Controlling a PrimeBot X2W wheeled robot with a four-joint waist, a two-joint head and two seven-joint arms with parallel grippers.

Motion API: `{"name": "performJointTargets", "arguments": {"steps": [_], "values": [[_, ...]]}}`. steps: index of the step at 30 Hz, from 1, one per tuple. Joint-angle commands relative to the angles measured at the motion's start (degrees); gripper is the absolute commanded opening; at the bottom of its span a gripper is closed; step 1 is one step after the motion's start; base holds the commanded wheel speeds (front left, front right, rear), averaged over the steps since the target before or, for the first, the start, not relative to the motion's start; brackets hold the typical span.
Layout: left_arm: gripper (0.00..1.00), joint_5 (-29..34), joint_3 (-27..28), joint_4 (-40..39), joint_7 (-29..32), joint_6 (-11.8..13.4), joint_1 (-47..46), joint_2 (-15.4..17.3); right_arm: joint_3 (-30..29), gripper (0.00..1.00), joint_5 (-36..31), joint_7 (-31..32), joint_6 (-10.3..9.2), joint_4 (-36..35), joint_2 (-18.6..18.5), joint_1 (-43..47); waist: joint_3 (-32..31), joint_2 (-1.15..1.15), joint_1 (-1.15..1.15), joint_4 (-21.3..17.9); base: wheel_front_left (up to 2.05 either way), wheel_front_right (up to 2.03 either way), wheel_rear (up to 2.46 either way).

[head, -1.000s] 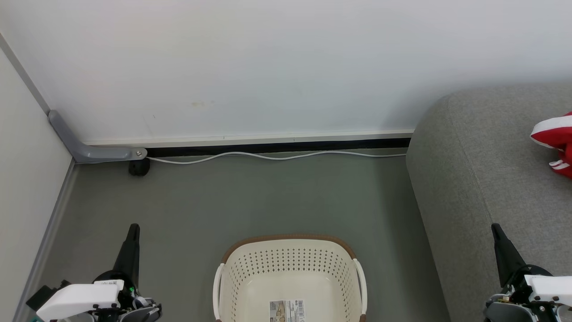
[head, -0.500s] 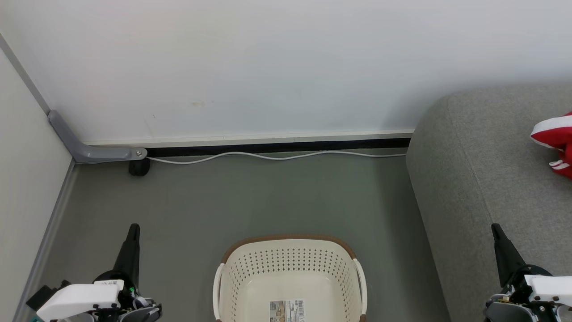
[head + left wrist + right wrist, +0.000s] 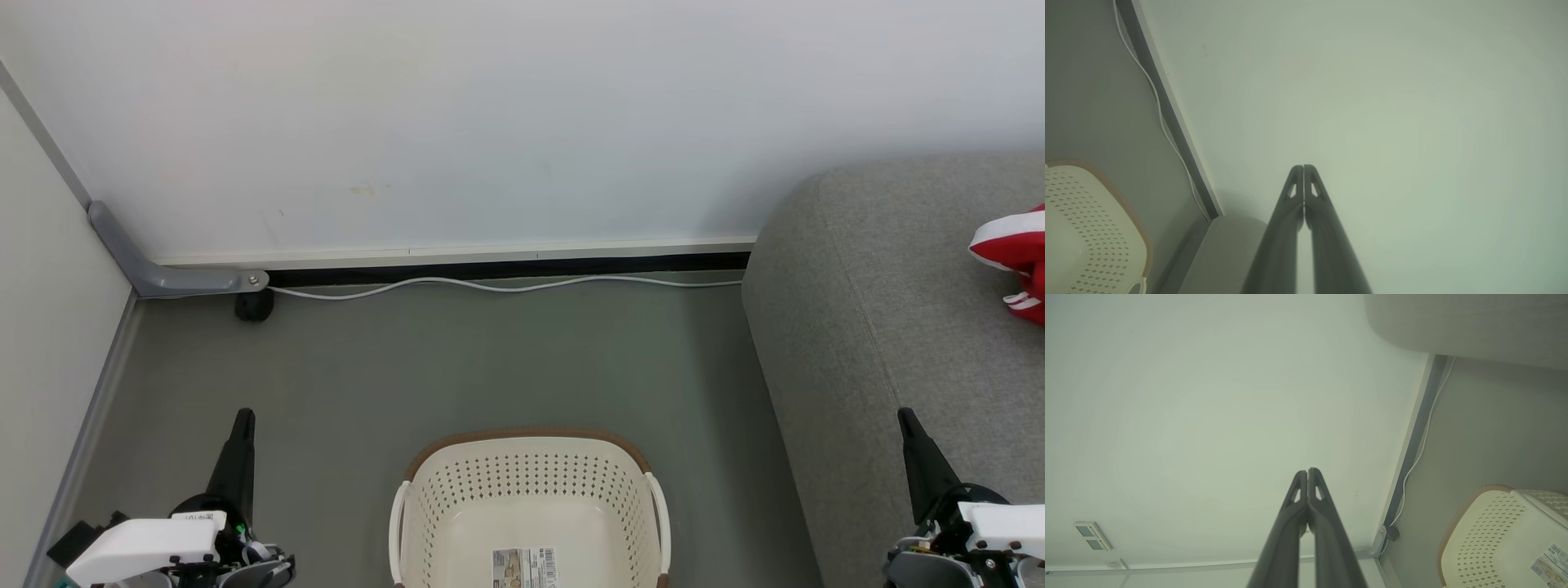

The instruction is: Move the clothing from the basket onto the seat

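Nearest: left gripper (image 3: 243, 420) low left, right gripper (image 3: 904, 416) low right, both pointing up the head view. In each wrist view the two dark fingers meet at the tips. Both pressed together, nothing between them.

Between the arms, on the floor (image 3: 490, 367): the basket (image 3: 531, 434). Its perforated far wall and part of its bottom show, bare except for a paper label (image 3: 524, 567). No red fabric in the part we see.

Right of it: the seat (image 3: 882, 327), close beside the basket but not touching. The clothing (image 3: 1012, 245), red with white bands, lies on the seat cushion at the frame's right edge.

Farthest: a white cable (image 3: 490, 286) along the foot of the wall (image 3: 490, 122).

Judgement: transfer looks finished or nearly so.

Risks:
- Calling it done early. A garment could lie in the unseen near part of the basket.
- Any further reach with fingers together would shove fabric, not pick it.
- A low arm swing could knock the basket towards the seat.

Hidden or unclear:
- Basket's near half is cut off by the bottom edge.
- Clothing is cut off at the right, so piece count and how securely it lies are unknown.
- Label print is too small to read.
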Motion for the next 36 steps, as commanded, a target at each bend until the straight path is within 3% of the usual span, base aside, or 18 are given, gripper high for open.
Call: {"name": "performJointTargets", "arguments": {"steps": [1,36], "values": [[0.0,0.1,2.0,-1.3,0.3,-0.4,-3.2,0.7,0.9,0.0,0.3,0.5,0.24,-1.8,-0.6,-2.6,0.0,0.0,0.0,0.0,0.0,0.0,0.0],[0.0,0.4,2.3,-1.3,0.6,-0.4,-3.2,0.5,0.9,0.0,0.3,0.5,0.24,-1.8,-0.5,-2.6,0.0,0.0,0.0,0.0,0.0,0.0,0.0]]}}
